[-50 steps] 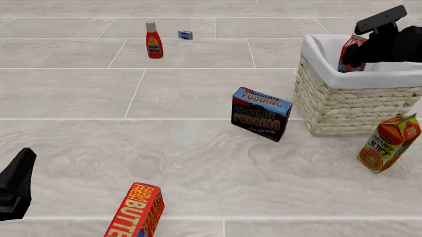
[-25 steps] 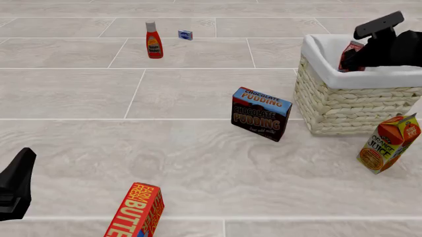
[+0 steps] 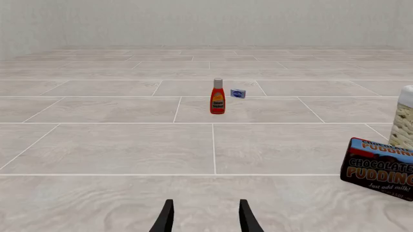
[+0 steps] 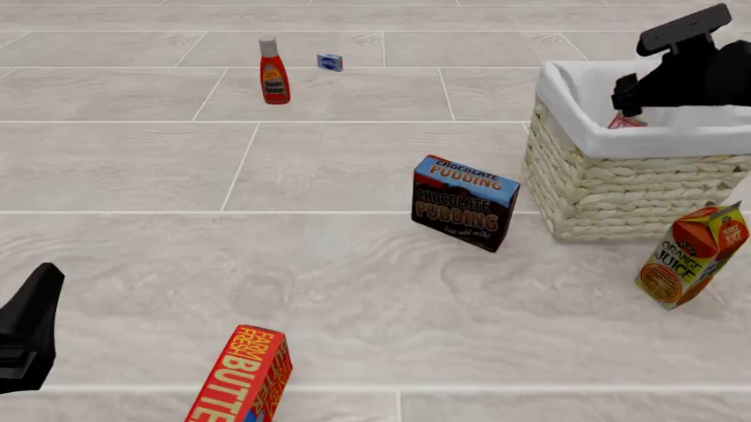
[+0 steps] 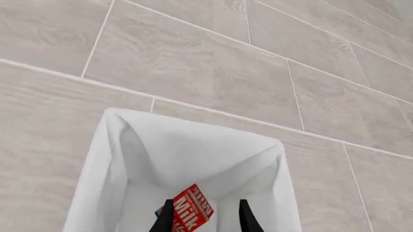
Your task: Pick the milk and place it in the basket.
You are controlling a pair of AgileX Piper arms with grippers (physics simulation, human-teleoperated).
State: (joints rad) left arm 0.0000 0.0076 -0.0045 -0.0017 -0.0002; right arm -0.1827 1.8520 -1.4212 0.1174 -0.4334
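The milk (image 4: 625,121) is a red carton with white lettering, low inside the basket (image 4: 610,189); only its top shows above the white cloth rim. In the right wrist view the milk (image 5: 192,212) lies tilted on the basket's white lining (image 5: 96,159), below and between my fingers. My right gripper (image 4: 625,95) hangs over the basket, open and holding nothing. My left gripper (image 4: 30,325) is low at the near left, open and empty; its fingertips (image 3: 166,220) show in the left wrist view.
A chocolate pudding box (image 4: 465,203) stands left of the basket. An orange juice carton (image 4: 692,255) leans at its near right. A red butter box (image 4: 241,376) is at the near edge. A ketchup bottle (image 4: 273,72) and a small blue box (image 4: 330,61) stand far back.
The milk has left the right gripper and dropped lower into the basket. The right gripper has risen slightly above it. The left arm has not moved.
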